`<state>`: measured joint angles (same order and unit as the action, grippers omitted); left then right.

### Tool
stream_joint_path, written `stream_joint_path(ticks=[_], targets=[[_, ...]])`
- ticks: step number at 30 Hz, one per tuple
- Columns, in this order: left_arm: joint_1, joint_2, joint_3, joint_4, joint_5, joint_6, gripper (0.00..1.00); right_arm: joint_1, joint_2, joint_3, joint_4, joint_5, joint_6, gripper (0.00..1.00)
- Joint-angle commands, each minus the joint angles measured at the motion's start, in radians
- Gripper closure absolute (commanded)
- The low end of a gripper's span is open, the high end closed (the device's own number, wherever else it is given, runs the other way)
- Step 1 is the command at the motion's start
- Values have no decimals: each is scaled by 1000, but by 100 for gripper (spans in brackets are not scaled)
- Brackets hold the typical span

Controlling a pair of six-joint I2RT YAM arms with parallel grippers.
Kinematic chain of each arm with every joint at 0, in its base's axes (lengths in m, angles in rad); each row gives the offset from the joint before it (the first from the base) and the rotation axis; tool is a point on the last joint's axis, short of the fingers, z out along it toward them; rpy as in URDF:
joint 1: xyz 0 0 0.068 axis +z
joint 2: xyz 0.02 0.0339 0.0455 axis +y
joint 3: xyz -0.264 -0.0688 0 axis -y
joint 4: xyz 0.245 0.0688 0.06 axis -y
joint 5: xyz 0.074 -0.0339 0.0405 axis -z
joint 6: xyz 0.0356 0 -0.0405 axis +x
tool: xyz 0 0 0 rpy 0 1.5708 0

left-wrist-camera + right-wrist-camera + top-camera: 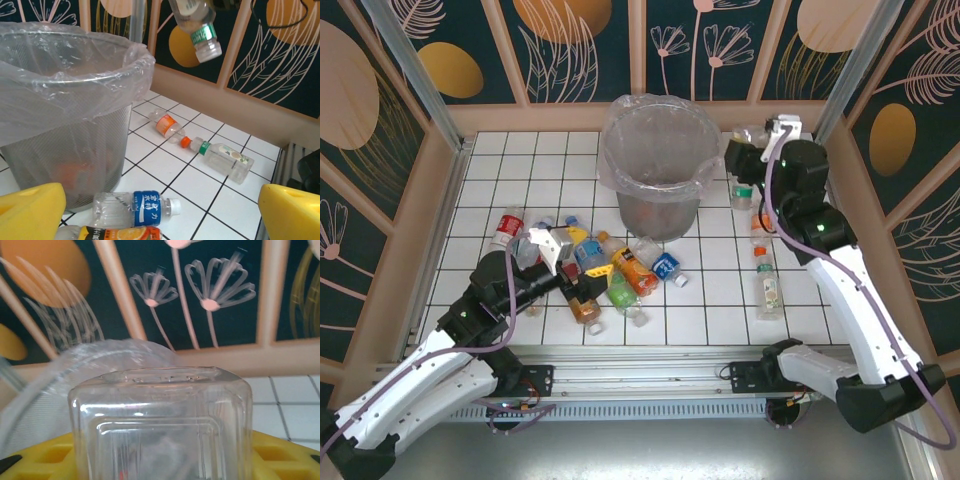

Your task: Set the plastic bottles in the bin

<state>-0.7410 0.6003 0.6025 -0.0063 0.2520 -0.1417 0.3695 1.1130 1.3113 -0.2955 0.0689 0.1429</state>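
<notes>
Held bottle (196,22): clear, green label, hanging cap-down in the air. In the overhead view it sat at the 3 o'clock side of the bin (660,205), beside the rim rather than over the mouth.

My right gripper (160,460) pinched it by the squared base, with a yellow finger (280,455) on either side.

My left gripper (160,210) was spread wide with nothing in it, well above the loose bottles (620,265) at the bin's 7 o'clock. The blue-label bottle (137,207) lay just ahead of it. More bottles (768,290) lay on the tiles at 4 o'clock.

Risks, as I judged them:
- Letting go here would drop the bottle outside the wall, since it had not crossed the rim.
- The bag liner (90,70) flared over the rim, so a low pass could snag the cap.
- The base was slick plastic, and a quick swing could work it loose.
</notes>
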Motion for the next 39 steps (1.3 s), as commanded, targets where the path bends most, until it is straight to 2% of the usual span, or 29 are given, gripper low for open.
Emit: stream_joint_path(ticks=[1,9,18,22,34,39], targets=[[-3,-12,28,-24,-34,25,1,16,82,86,69,-170,-61,43],[-2,-17,26,-32,-13,37,1,76,337,326,57,-260,-123,43],[-3,12,33,-46,13,41,2,118,641,642,-86,-274,-203,43],[-2,28,36,-50,19,42,2,120,758,775,-226,-321,-246,43],[-2,46,38,-58,42,40,1,121,918,914,-458,-325,-289,43],[-3,54,40,-61,50,40,1,128,964,924,-517,-290,-296,43]])
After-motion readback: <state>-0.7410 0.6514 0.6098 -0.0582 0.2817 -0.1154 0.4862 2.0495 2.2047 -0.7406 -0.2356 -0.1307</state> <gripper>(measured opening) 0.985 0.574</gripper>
